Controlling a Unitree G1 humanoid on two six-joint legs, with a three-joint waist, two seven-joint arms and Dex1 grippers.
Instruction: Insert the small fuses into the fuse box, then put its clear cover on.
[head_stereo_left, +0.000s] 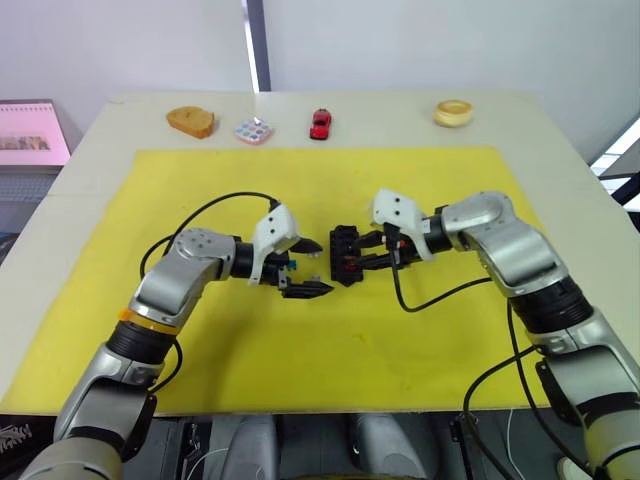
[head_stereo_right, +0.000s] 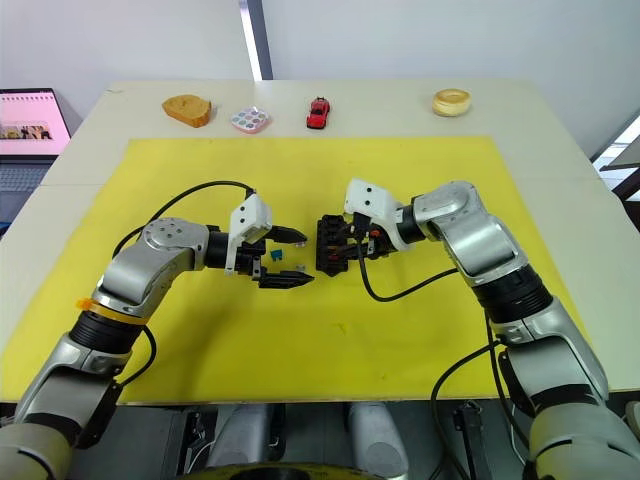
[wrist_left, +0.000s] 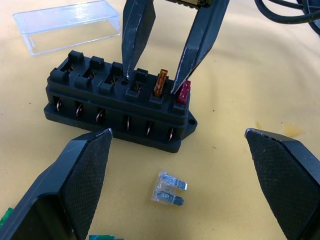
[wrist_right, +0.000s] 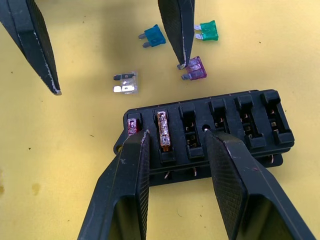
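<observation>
Your open, empty left claw (wrist_left: 175, 165) faces the clear fuse (wrist_left: 169, 189) mid-tabletop beside the fuse box (wrist_left: 117, 107), where the right claw (wrist_right: 172, 145) straddles seated fuses; it's light, slick: pinch its flat plastic faces.

- One fuse box (wrist_right: 210, 135) lay on the yellow mat (head_stereo_left: 330, 330), its near row showing six slots.
- Two fuses sat in the box: one amber-brown fuse (wrist_right: 164, 131) and one red fuse (wrist_right: 132, 126) in the end slot just beside it.
- Four fuses lay loose on the mat: one clear-grey fuse (wrist_right: 125, 83), one blue-teal fuse (wrist_right: 152, 36), one green fuse (wrist_right: 208, 30) and one purple fuse (wrist_right: 195, 68).
- One clear cover (wrist_left: 67, 25) lay beyond the box.
- Two grippers were present, the left gripper (head_stereo_left: 305, 270) and the right gripper (head_stereo_left: 368, 250), each with two black fingers.
- Four small items stood along the far edge of the worktop (head_stereo_left: 560, 130): one bread slice (head_stereo_left: 190, 122), one multicoloured tile (head_stereo_left: 254, 131), one red toy car (head_stereo_left: 320, 124) and one yellow ring (head_stereo_left: 453, 112).
</observation>
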